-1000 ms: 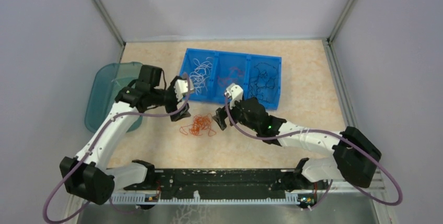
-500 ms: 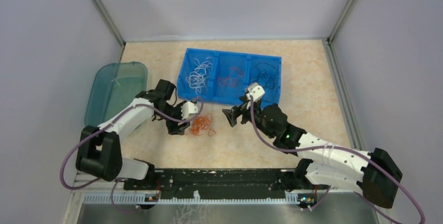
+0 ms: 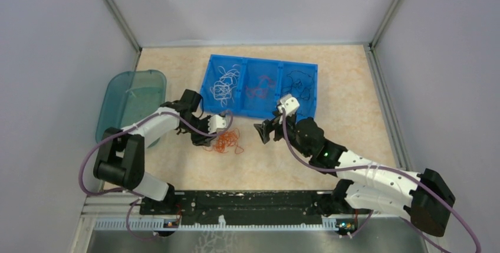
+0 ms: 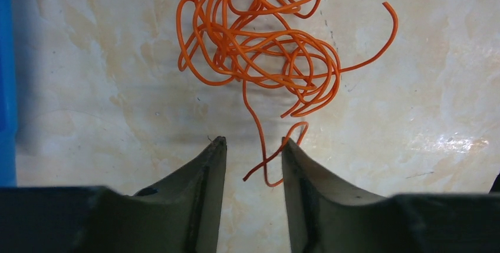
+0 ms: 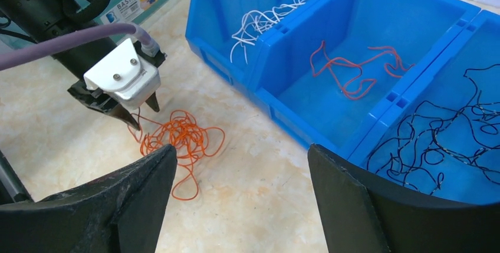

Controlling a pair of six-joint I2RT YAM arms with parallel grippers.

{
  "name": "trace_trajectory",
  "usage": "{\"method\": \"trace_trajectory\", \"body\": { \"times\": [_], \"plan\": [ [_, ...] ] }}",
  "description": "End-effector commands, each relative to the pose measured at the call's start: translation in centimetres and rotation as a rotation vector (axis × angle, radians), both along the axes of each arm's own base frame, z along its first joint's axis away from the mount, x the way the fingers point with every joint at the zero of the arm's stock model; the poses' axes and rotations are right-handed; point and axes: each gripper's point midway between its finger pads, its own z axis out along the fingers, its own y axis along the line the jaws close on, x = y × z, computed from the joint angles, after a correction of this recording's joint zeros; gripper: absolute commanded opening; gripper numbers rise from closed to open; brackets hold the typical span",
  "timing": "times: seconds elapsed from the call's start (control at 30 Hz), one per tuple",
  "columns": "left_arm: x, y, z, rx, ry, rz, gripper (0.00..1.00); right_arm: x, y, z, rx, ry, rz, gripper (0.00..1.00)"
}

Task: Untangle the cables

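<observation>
Listing items from left to right across the table (image 3: 349,97).

Teal basin (image 3: 127,101): at the left edge, not involved.

Left claw (image 4: 252,144): low over the table, fingers a narrow gap apart and gripping nothing. One loose orange tail runs left from the pile and lies in the gap between the fingertips.

Orange tangle (image 4: 259,40): one knotted clump of the cables, loose on the table just in front of the bin. It lies directly ahead of the left claw's tips, with its mass spread crosswise to that claw's line of reach. Only the stray tail runs lengthwise into the gap. The left arm is the nearer one, so closing on that tail looks like the likely next move.

Right claw (image 5: 242,150): spread wide and empty, to the right of the tangle, near it but clear.

Blue bin (image 3: 263,60): three compartments behind the tangle, holding white strands (image 3: 224,81), red strands (image 3: 259,88) and black strands (image 3: 298,85), left to right.
</observation>
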Motion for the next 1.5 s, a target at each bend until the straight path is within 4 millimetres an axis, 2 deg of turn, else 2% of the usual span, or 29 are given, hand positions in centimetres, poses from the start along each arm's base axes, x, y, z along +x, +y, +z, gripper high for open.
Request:
{"method": "trace_trajectory", "body": {
  "times": [0.0, 0.13, 0.2, 0.27, 0.43, 0.57, 0.87, 1.03, 1.17, 1.33, 1.47],
  "plan": [
    [0.4, -0.1, -0.3, -0.007, -0.018, -0.035, 0.39, 0.4, -0.3, 4.0, 0.078, -0.061, -0.032, 0.82],
    [0.6, -0.1, 1.0, -0.01, -0.036, -0.046, 0.08, 0.4, -0.3, 4.1, 0.085, -0.062, -0.036, 0.81],
    [0.8, -0.4, 2.8, -0.031, -0.063, -0.054, 0.01, 0.4, -0.3, 4.5, 0.098, -0.065, -0.035, 0.81],
    [0.4, -0.8, 5.2, -0.06, -0.081, -0.077, 0.0, 0.3, 0.0, 4.8, 0.115, -0.068, -0.028, 0.81],
    [-1.1, -2.9, 12.7, -0.22, -0.124, -0.117, 0.0, -0.2, 1.1, 6.0, 0.169, -0.09, 0.035, 0.83],
    [-2.6, -4.4, 17.6, -0.34, -0.177, -0.144, 0.0, -1.6, 3.0, 7.3, 0.222, -0.144, 0.167, 0.87],
    [-4.8, -7.2, 26.6, -0.595, -0.175, -0.134, 0.0, -4.4, 7.9, 12.0, 0.321, -0.246, 0.46, 0.92],
    [-5.6, -7.9, 31.3, -0.696, -0.201, -0.133, 0.0, -4.8, 10.5, 13.6, 0.355, -0.257, 0.532, 0.91],
    [-6.2, -8.2, 34.6, -0.768, -0.259, -0.144, 0.0, -4.9, 12.3, 13.2, 0.354, -0.234, 0.56, 0.9],
    [-7.1, -8.4, 39.6, -0.882, -0.373, -0.159, 0.0, -4.6, 13.1, 12.3, 0.395, -0.191, 0.559, 0.86],
    [-7.6, -8.6, 42.6, -0.957, -0.428, -0.172, 0.0, -4.9, 13.9, 12.0, 0.438, -0.149, 0.585, 0.8]
  ]
}}
